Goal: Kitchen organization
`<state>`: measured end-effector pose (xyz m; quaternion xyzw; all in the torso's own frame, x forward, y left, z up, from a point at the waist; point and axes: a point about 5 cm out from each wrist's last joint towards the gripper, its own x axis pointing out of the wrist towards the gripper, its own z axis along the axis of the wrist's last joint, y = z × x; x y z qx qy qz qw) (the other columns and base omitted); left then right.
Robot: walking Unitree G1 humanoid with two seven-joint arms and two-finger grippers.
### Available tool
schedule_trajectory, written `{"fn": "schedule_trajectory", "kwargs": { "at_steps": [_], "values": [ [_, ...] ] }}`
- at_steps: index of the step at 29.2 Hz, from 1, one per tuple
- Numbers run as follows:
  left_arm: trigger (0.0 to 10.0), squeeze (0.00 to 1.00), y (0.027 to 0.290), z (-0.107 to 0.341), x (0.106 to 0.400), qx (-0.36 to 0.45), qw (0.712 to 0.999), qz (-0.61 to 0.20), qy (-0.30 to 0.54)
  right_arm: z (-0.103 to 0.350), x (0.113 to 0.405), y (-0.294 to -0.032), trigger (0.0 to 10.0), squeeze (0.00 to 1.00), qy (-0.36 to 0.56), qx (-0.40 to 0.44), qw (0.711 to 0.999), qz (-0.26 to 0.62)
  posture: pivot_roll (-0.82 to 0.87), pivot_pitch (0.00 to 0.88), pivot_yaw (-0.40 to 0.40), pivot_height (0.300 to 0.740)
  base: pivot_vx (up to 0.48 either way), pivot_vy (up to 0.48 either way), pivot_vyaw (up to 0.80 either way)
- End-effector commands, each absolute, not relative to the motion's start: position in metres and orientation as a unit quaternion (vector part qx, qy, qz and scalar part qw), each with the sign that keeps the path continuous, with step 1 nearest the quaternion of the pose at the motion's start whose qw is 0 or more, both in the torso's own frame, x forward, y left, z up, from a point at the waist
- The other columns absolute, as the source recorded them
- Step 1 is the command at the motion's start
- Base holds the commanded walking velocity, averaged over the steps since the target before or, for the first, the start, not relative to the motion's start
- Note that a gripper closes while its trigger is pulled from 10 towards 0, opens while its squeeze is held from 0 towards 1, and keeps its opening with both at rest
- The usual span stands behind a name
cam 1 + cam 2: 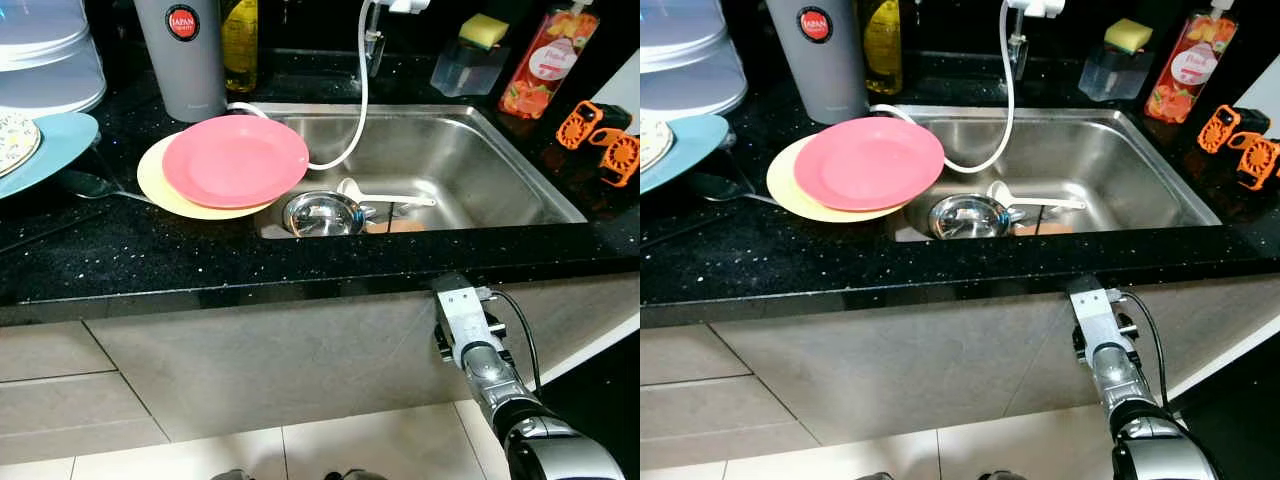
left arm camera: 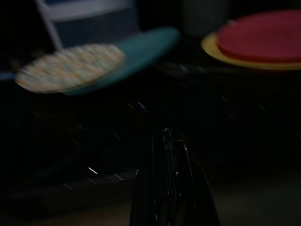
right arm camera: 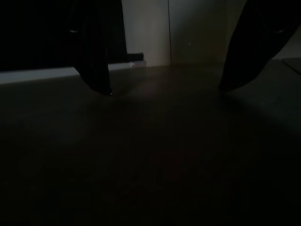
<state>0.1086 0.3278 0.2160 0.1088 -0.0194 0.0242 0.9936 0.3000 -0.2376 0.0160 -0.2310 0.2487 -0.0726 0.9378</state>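
Right arm (image 1: 480,350): raised in front of the cabinet, its top at the counter's front edge, below the sink's right half.
Right gripper (image 3: 164,89): in its dim wrist view the two black fingers stand well apart, nothing between them, close to a dark flat surface.
Left gripper (image 2: 170,155): in its dark, blurred wrist view the fingers lie together as one black wedge, holding nothing, pointed across the counter toward the plates.
Counter (image 1: 150,255): black, speckled, above grey cabinet fronts and a pale tiled floor.
Bowl (image 1: 322,213): steel, at the sink's near-left corner.
Spoon (image 1: 385,194): white, lying in the sink just beside the bowl.
Sink (image 1: 500,160): steel, set in the counter's right half.
Pink plate (image 1: 235,160): on top of a yellow plate (image 1: 160,190); the stack sits on the counter and overhangs the sink's left rim.
Blue plate (image 1: 60,145): at the far left, with a patterned plate (image 1: 12,140) on it.
Hose (image 1: 362,90): white, looping from the tap into the sink.
Grey canister (image 1: 182,55): behind the pink plate.
Oil bottle (image 1: 240,40): just beside the canister.
Sponge (image 1: 484,30): yellow, on a clear holder behind the sink.
Soap bottle (image 1: 545,60): red-orange, far right.
Orange clips (image 1: 600,140): on the counter right of the sink.
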Motion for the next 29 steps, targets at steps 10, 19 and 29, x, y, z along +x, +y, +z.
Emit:
{"fn": "schedule_trajectory", "kwargs": {
  "at_steps": [10, 19, 29],
  "values": [
    [10.0, 0.00, 0.275, 0.154, 0.093, 0.045, 0.991, -0.084, 0.089, 0.019, 0.302, -0.239, 10.0, 0.00, 0.242, -0.235, 0.939, -0.066, 0.23, 0.074, -0.093, 0.740, 0.000, 0.000, 0.00],
    [10.0, 0.00, 0.248, 0.111, 0.098, 0.026, 0.984, -0.122, 0.130, 0.019, 0.303, -0.238, 10.0, 0.00, 0.240, -0.235, 0.940, -0.063, 0.22, 0.072, -0.098, 0.740, 0.000, 0.000, 0.00],
    [10.0, 0.00, 0.218, 0.066, 0.139, 0.059, 0.982, -0.100, 0.150, 0.016, 0.302, -0.227, 10.0, 0.00, 0.234, -0.187, 0.953, -0.040, 0.20, 0.064, -0.096, 0.740, 0.000, 0.000, 0.00]
  ]
}}
